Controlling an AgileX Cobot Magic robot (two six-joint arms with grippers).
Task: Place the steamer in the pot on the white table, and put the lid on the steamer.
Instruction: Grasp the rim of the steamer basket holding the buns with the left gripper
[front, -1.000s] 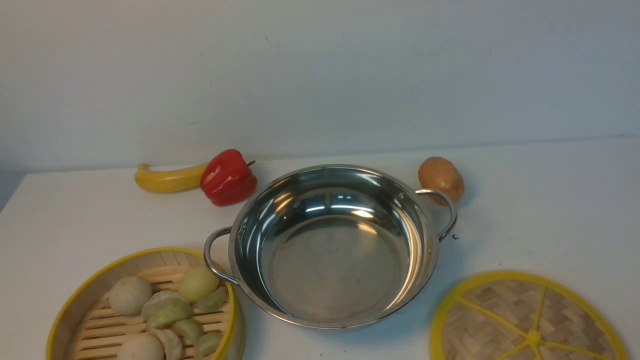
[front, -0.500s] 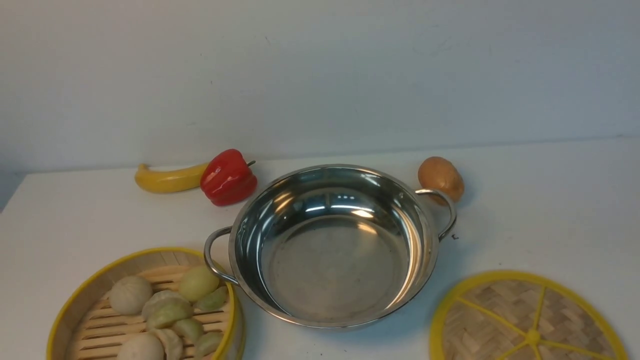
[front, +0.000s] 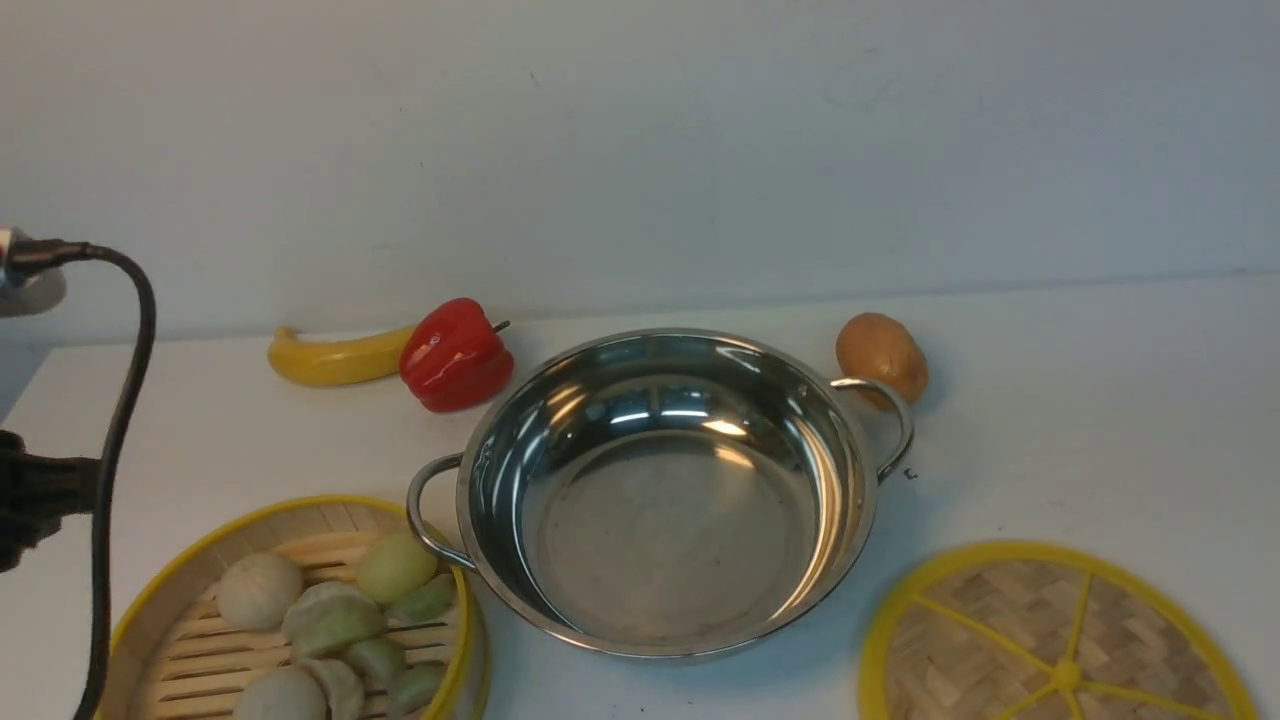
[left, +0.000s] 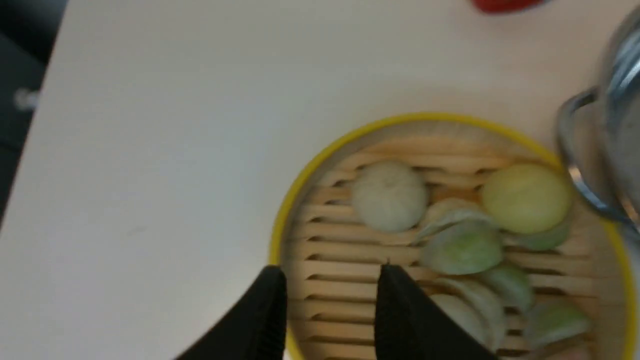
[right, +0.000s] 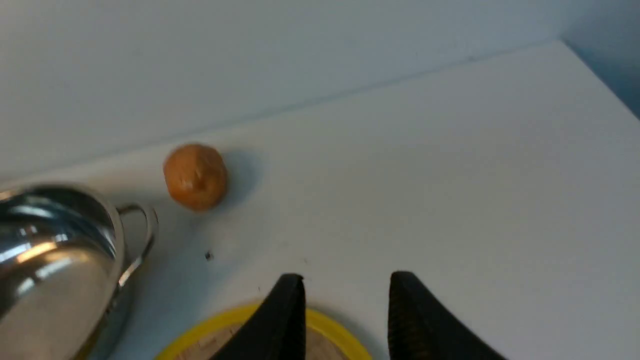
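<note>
Left claw stands open w/ nothing between its black fingers, hanging over the left rim of the steamer: one finger is over the slats, the other about at the yellow rim. Right claw is likewise open & empty, above the edge of the lid. Vs a second ago: the left arm and its black cable now show at the front view's left edge, where neither showed before. Everything on the tabletop lies as it did. Counts: 1 steamer, front left on the tabletop, not in the pot. 1 pot, centre, empty, w/ 2 wire handles; the left one overlaps the steamer's rim in the front view, contact can't be told. 1 lid, front right, flat on the tabletop, apart from the pot. 1 banana & 1 red pepper side by side behind the pot, to the left. 1 potato just behind the right handle. Dumplings in the steamer: approx 8, white and green, some overlapping, so exact no. unclear.
</note>
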